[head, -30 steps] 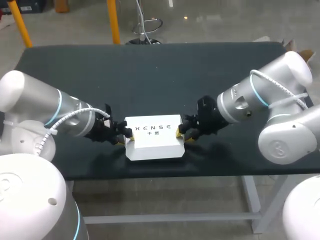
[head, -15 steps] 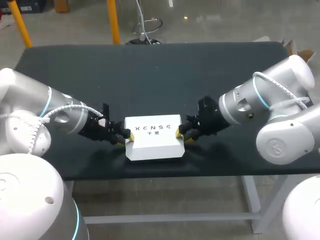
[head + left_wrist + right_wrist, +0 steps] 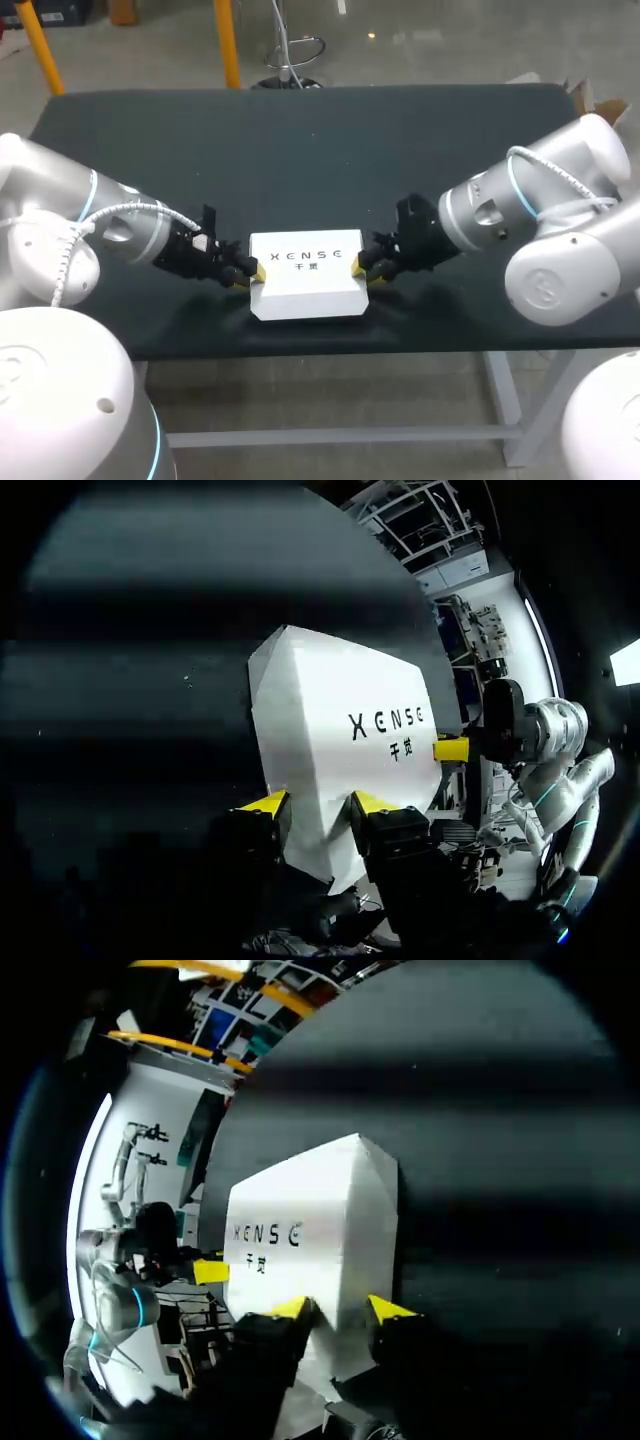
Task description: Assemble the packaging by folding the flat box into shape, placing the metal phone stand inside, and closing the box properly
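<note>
- The white box [image 3: 306,285] sits folded into shape with its printed lid up, near the front edge of the dark table [image 3: 300,150]. What is inside is hidden.
- The left gripper [image 3: 252,272] is clamped on the box's left end. In the left wrist view, one yellow tip lies on the top face and the other on the side below.
- The right gripper [image 3: 360,268] grips the opposite end in the same way, with its fingers [image 3: 388,1307] straddling the edge.
</note>
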Tool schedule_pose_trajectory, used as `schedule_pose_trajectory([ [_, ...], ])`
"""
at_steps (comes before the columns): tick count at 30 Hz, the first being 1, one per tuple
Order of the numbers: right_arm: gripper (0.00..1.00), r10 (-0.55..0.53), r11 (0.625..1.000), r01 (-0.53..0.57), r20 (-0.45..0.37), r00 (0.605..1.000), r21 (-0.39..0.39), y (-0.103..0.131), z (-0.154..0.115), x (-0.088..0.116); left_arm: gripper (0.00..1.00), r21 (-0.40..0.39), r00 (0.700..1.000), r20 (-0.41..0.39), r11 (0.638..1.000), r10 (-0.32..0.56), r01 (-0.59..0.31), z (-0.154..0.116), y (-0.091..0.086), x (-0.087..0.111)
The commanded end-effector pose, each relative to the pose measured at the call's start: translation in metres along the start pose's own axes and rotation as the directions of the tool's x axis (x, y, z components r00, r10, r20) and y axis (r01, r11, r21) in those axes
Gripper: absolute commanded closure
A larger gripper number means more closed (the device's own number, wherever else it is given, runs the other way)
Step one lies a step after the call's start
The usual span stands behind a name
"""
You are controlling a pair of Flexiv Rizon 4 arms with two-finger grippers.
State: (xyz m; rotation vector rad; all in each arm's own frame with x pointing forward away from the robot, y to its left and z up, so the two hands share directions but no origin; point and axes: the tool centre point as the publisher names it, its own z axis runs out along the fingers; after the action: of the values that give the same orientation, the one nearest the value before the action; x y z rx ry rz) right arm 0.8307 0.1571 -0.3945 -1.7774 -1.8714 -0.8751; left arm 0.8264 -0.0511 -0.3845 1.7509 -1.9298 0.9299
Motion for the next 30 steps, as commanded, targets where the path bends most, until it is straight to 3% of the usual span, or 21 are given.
schedule_pose_trajectory([
  [1, 0.62, -0.001, 1.0, 0.001, 0.002, 1.0, -0.006, -0.0023, 0.0105, 0.0034, 0.57, -0.001, 1.0, 0.003, 1.0, 0.0, 0.0, 0.0078, -0.001, 0.0027],
  [13, 0.62, -0.001, 1.0, 0.001, 0.002, 1.0, -0.006, -0.0023, 0.0105, 0.0034, 0.55, -0.001, 1.0, 0.003, 1.0, 0.0, 0.0, 0.0078, -0.001, 0.0027],
  [18, 0.62, -0.001, 1.0, 0.001, 0.002, 1.0, -0.006, -0.0023, 0.0105, 0.0034, 0.58, -0.008, 1.0, 0.0, 1.0, 0.006, -0.006, 0.0079, -0.0015, 0.0022],
  [22, 0.6, -0.001, 1.0, 0.001, 0.001, 1.0, -0.006, -0.0017, 0.0111, 0.0029, 0.62, -0.03, 1.0, -0.015, 0.999, 0.013, -0.013, 0.0077, -0.0022, 0.0016],
  [30, 0.58, -0.013, 1.0, 0.013, -0.013, 1.0, 0.01, -0.0002, 0.0119, 0.0028, 0.56, -0.098, 0.998, -0.057, 0.995, 0.031, -0.037, 0.0083, -0.0047, 0.003],
])
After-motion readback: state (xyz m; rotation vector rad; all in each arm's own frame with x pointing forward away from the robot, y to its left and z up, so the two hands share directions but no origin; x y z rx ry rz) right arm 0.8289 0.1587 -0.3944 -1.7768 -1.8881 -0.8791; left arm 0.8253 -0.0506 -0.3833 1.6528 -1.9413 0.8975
